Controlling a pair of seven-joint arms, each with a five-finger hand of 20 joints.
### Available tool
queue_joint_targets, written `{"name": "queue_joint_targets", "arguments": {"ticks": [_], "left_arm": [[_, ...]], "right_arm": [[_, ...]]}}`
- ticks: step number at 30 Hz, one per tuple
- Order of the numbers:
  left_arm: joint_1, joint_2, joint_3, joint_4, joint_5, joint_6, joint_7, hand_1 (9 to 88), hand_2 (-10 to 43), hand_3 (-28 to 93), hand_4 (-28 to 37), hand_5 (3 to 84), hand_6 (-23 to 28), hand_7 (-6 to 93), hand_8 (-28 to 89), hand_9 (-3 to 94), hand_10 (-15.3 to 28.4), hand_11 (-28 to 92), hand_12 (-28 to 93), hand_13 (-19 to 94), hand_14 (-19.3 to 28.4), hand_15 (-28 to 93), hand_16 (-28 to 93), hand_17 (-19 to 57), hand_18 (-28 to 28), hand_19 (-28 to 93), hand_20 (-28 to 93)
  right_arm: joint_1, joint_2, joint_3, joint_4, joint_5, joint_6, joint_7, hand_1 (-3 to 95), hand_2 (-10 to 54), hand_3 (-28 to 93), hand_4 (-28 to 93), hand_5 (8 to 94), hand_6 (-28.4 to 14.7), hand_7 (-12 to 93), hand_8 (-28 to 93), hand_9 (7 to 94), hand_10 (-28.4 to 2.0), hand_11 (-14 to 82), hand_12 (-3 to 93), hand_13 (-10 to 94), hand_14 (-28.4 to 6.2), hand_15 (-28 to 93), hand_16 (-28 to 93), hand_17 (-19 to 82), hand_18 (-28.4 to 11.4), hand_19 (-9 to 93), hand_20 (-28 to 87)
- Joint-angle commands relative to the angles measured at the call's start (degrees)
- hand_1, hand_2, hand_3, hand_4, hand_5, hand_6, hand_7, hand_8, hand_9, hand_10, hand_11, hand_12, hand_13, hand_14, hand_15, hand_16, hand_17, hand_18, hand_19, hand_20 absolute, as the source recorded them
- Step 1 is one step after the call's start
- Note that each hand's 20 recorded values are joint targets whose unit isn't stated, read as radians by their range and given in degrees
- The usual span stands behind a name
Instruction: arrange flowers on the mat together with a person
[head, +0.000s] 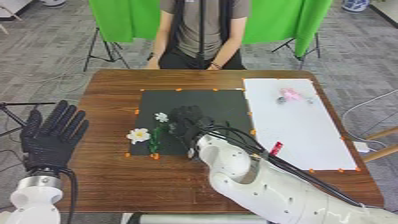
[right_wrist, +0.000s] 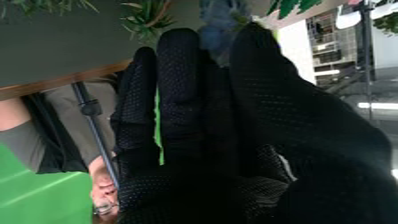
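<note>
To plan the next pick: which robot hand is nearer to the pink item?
Right: the right hand is left of the pink item, over the mat; the left hand farther left.

R hand (head: 187, 122) over mat (head: 204, 96) near white flwrs (head: 138, 135), prob. pink flwr (head: 290, 93) on sheet (head: 306, 135)

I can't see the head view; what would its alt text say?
A robot's black-gloved right hand is over a dark mat, beside two white flowers. A small pink item lies on a white sheet; the open left hand is left of the brown table.
</note>
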Motion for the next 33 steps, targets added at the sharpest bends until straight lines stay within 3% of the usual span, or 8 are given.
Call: {"name": "queue_joint_targets", "arguments": {"ticks": [1,3,8,16,24,26,30,33], "left_arm": [[0.74,0.02,0.35,0.54,-0.68,0.37,-0.27,24.6,13.8,67,-28.3,41.8,8.2,13.8,-10,33.6,13.2,19,6,22,13.1,25,-8,-5.8,11.1,27,9],[0.72,0.4,0.69,0.62,-0.9,0.24,0.09,24.6,13.7,67,-28.3,41.7,8.2,13.9,-11,33.5,13.3,19,6,22,13.2,25,-8,-5.8,11.1,27,9],[0.51,0.19,0.7,0.72,-0.7,0.14,-0.41,24.8,13.7,67,-28.3,41.6,8.2,14.1,-11,33.6,13.4,19,6,23,13.3,26,-8,-5.8,11.1,27,8],[0.79,0.02,0.55,0.65,-0.59,-0.02,-0.49,24.8,13.6,68,-28.3,41.7,8.2,14.1,-11,33.5,13.4,19,6,23,13.2,25,-8,-5.8,11.1,27,8],[1.41,-0.66,0.04,0.27,-0.42,-0.52,0.23,25.0,13.6,67,-28.3,41.7,8.4,13.8,-11,33.5,13.4,18,6,22,13.2,25,-8,-5.8,11.1,26,8],[1.66,-0.68,-0.23,0.07,-0.33,-0.62,0.45,25.1,13.6,67,-28.3,41.7,8.4,13.6,-10,33.4,13.2,18,6,22,13.2,24,-8,-5.8,11.1,26,8],[2.35,-1.04,-0.92,-0.38,-0.11,-0.82,1.0,25.0,13.6,67,-28.3,41.6,8.4,13.4,-10,33.3,13.2,18,6,22,12.9,23,-8,-5.6,11.1,26,8],[2.68,-1.09,-1.31,-0.58,0.14,-1.18,1.43,25.1,13.6,67,-28.3,41.5,8.3,13.1,-10,33.3,13.2,17,6,22,12.8,23,-8,-5.6,11.0,26,9]], "right_arm": [[-2.02,0.11,3.43,-1.52,0.28,-1.95,-0.85,51.3,-9.4,76,-28,55.3,-0.6,26,-17,55.5,-13.5,17.5,17.5,50,-9.6,51,34,25,-17.4,70,31],[-2.41,0.24,3.95,-1.92,0.55,-0.63,-0.24,46.2,-9.5,79,-28,54.0,-1.5,25,-16,52.9,-15.1,16.4,17.2,46,-11.7,53,25,24,-17.7,70,30],[-3.33,0.72,6.08,-2.77,0.69,0.13,0.6,43.2,-9.5,79,-28,51.6,-3.0,23,-15,49.3,-16.8,15.3,16.9,41,-13.1,49,19,23,-18.0,70,29],[-6.06,1.63,9.85,-5.41,1.94,1.54,1.3,43.1,-9.5,78,-28,50.3,-3.7,23,-15,47.5,-17.3,14.8,16.6,40,-13.8,47,17,22,-18.1,69,28],[-12.53,6.58,19.69,-14.01,7.92,3.97,-1.02,41.8,-7.3,77,-26,48.5,-4.0,22,-15,46.0,-17.8,14.3,16.4,38,-14.2,46,16,20,-17.8,67,26],[-15.06,8.1,23.3,-16.03,11.16,4.86,-1.84,40.8,-6.0,76,-25,47.5,-4.2,21,-14,45.0,-17.7,13.9,16.4,36,-14.6,44,15,20,-17.0,64,23],[-21.08,10.74,31.39,-19.11,15.79,4.82,-5.01,32.8,4.0,74,-23,45.5,-5.1,19,-13,43.1,-17.4,12.1,15.5,33,-15.0,33,12,17,-15.9,55,14],[-26.21,12.29,38.16,-21.18,20.52,5.13,-8.29,30.4,6.4,74,-23,44.2,-5.2,17,-12,41.8,-16.9,11.0,14.6,31,-14.4,28,10,17,-15.1,50,10]]}}
